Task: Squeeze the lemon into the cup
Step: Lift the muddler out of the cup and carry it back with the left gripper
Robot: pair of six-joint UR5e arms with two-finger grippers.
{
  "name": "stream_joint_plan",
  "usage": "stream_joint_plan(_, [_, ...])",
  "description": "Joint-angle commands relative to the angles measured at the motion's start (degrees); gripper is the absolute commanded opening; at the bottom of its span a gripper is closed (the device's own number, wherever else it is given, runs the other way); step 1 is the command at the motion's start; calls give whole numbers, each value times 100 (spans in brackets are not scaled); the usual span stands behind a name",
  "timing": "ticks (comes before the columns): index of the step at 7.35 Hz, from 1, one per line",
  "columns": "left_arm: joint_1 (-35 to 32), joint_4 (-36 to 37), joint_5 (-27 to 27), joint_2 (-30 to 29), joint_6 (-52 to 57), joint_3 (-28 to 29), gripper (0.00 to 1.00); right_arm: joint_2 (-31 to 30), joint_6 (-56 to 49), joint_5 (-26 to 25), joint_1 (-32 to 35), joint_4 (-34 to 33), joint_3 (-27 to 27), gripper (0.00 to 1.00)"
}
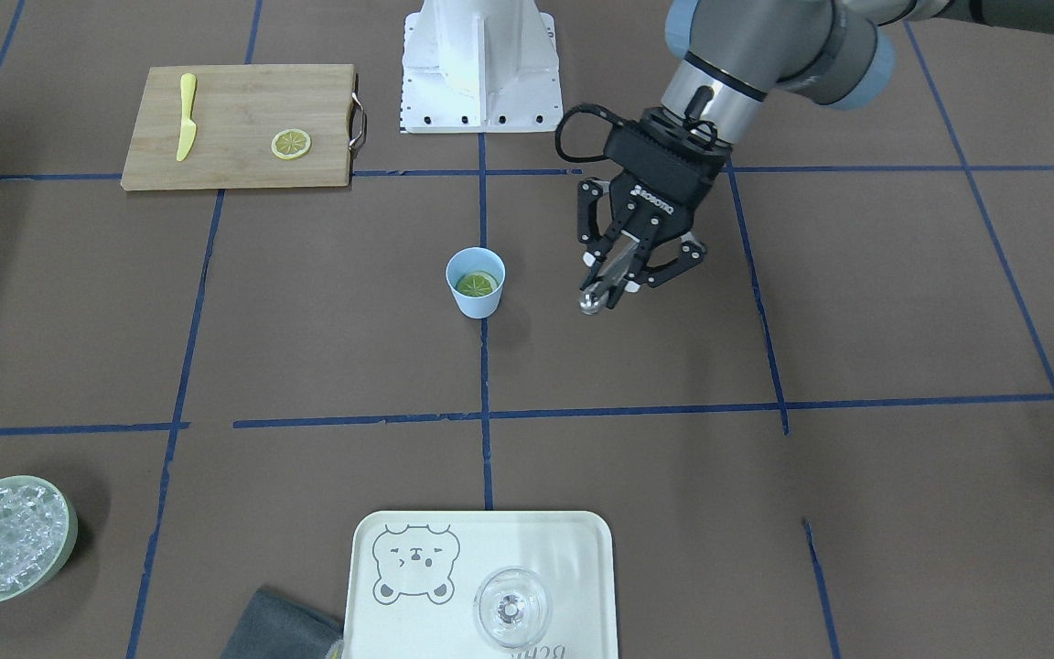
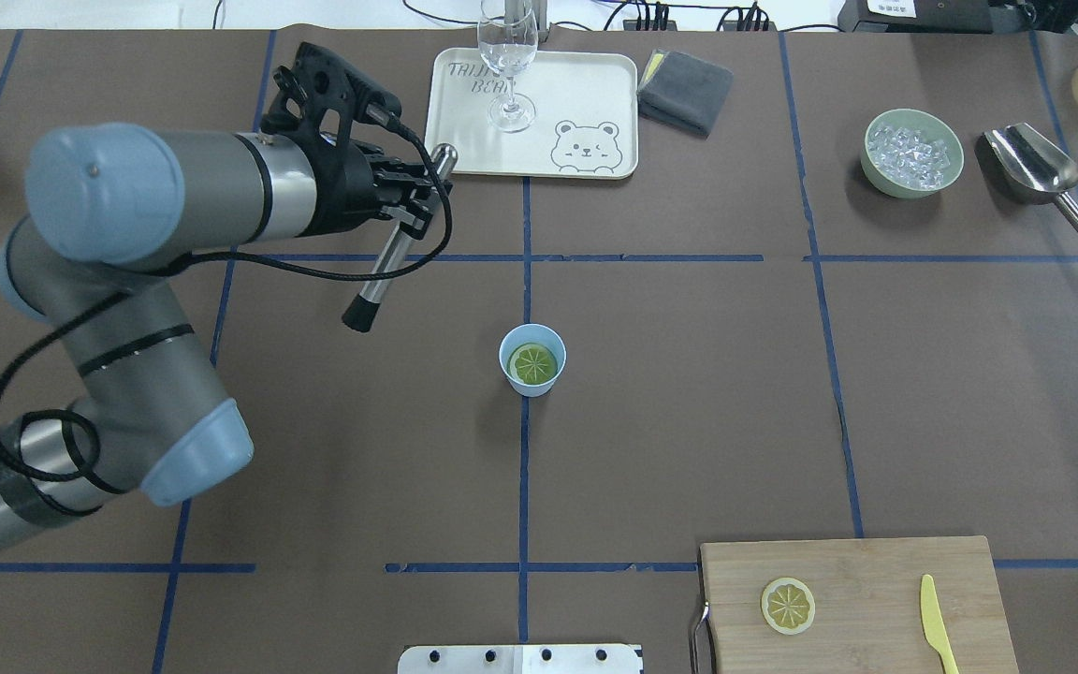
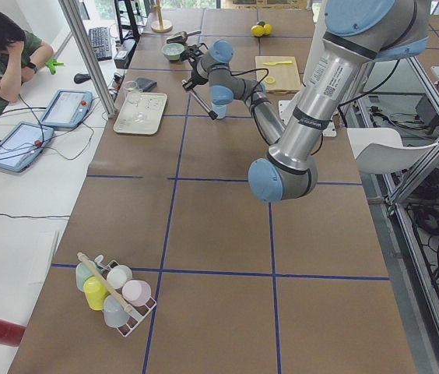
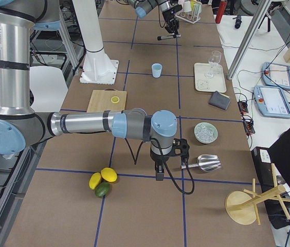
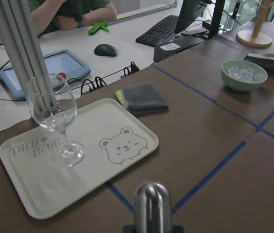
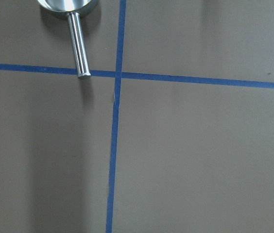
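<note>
You had lemon (image 1: 477, 284) in cup (image 1: 476, 305) | glass (image 2: 508, 56) on tray (image 2: 464, 140) | left gripper (image 1: 614, 279) clamped metal rod (image 2: 389, 257) near cup | right gripper (image 4: 159, 174): jaws unclear to you

1. A robotics lab: two industrial arms (image 3: 313, 101) rise from a white pedestal (image 1: 479, 64) at a long desk (image 2: 689, 421).
2. The desk's brown cover is ruled into squares with blue tape (image 2: 524, 487).
3. Alongside runs a white bench with control tablets (image 3: 68, 107), a keyboard (image 5: 163, 30) and a mouse (image 5: 106, 49), where a person (image 3: 1, 54) sits.
4. Metal frame posts (image 3: 91, 54) and loose cables (image 5: 89, 85) stand about.
</note>
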Motion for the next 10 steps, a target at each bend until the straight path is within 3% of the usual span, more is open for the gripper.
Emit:
stream_joint_plan(1, [-491, 1489, -912, 368, -59, -211, 0, 0, -3, -2, 0, 0, 0, 100])
stream_joint_plan(3, [-606, 1502, -1196, 914, -1381, -194, 0, 0, -3, 6, 0, 0, 9, 100])
stream_joint_plan(5, [-588, 1345, -1169, 1519, -1343, -98, 0, 0, 6, 6, 0, 0, 9, 100])
stream_joint_plan(7, [-580, 409, -1160, 2029, -1342, 348, 0, 0, 6, 6, 0, 0, 44, 100])
stream_joint_plan(10, [-562, 140, -810, 2032, -1421, 886, 0, 0, 6, 15, 0, 0, 53, 100])
